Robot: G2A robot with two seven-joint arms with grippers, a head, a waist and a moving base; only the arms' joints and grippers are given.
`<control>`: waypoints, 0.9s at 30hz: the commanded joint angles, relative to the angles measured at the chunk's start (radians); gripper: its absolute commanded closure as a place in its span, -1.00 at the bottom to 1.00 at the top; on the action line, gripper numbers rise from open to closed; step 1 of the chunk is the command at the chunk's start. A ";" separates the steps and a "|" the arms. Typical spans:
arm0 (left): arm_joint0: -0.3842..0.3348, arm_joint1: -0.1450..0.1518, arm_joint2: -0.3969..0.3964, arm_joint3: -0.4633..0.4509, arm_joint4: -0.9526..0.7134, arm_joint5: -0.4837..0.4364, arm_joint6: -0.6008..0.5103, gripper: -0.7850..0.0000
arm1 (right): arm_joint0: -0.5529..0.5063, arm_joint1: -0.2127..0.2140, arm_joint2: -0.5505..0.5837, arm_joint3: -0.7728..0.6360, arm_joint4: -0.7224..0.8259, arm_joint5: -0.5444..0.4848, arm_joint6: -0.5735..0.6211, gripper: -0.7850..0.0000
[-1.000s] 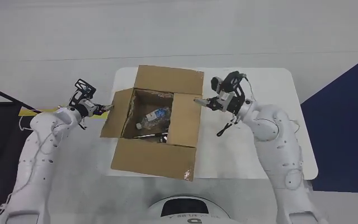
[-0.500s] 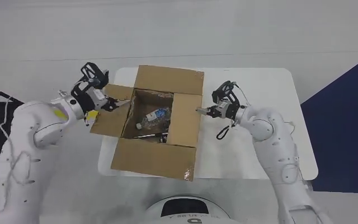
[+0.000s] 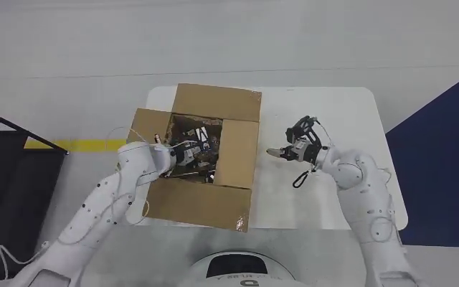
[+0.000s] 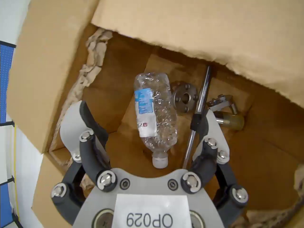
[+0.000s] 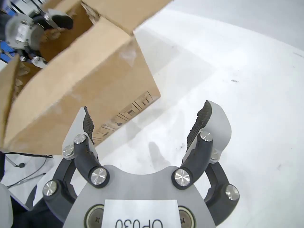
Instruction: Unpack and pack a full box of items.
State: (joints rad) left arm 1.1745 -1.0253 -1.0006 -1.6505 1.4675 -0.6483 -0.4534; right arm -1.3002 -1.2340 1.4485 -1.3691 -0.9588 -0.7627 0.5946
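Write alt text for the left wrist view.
The left gripper, fingers open, hangs inside the cardboard box over a clear plastic bottle lying on its side on the box floor. Beside the bottle lie a metal rod and a round metal flange.

White-shelled arms [image 3: 107,208] are noted, left gripper [image 4: 144,112] and right gripper [image 5: 146,107] built alike: grey plates, black links, silver screws, white labels.

- Top view looks straight down on the table [image 3: 337,115].
- Left wrist view peers close into the box [image 4: 166,12].
- Right wrist view, low outside, shares that box.
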 commanded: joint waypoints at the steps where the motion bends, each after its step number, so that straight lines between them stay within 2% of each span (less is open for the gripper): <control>1: -0.016 -0.011 0.029 0.013 -0.016 0.025 0.037 -1.00 | 0.015 -0.001 -0.031 0.007 -0.039 0.013 0.013 -1.00; 4: -0.032 -0.025 0.046 0.015 -0.072 0.064 0.115 -1.00 | 0.035 0.001 -0.057 0.028 -0.024 -0.034 0.010 -1.00; 10: -0.038 -0.041 0.060 -0.082 -0.026 0.195 0.286 -1.00 | 0.065 0.010 -0.064 0.075 0.001 -0.079 0.013 -1.00; 12: -0.039 -0.047 0.072 -0.098 -0.020 0.230 0.306 -1.00 | 0.069 0.016 -0.049 0.095 0.018 -0.097 0.008 -1.00; 16: -0.075 -0.069 0.136 -0.081 -0.017 0.246 0.264 -1.00 | 0.048 0.038 0.044 0.141 0.090 -0.153 -0.057 -1.00; 20: -0.140 -0.106 0.227 -0.030 -0.044 0.251 0.214 -1.00 | -0.049 0.073 0.218 0.165 0.156 -0.250 -0.173 -1.00; 23: -0.193 -0.139 0.296 0.024 -0.057 0.270 0.192 -1.00 | -0.141 0.098 0.310 0.128 0.185 -0.250 -0.233 -1.00; 27: -0.249 -0.182 0.364 0.100 -0.084 0.305 0.190 -1.00 | -0.232 0.126 0.359 0.050 0.223 -0.250 -0.274 -1.00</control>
State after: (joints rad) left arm 0.9374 -1.1970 -0.6496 -1.5712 1.3973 -0.3538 -0.2672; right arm -1.5151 -1.1145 1.8028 -1.3006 -0.7429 -1.0122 0.3238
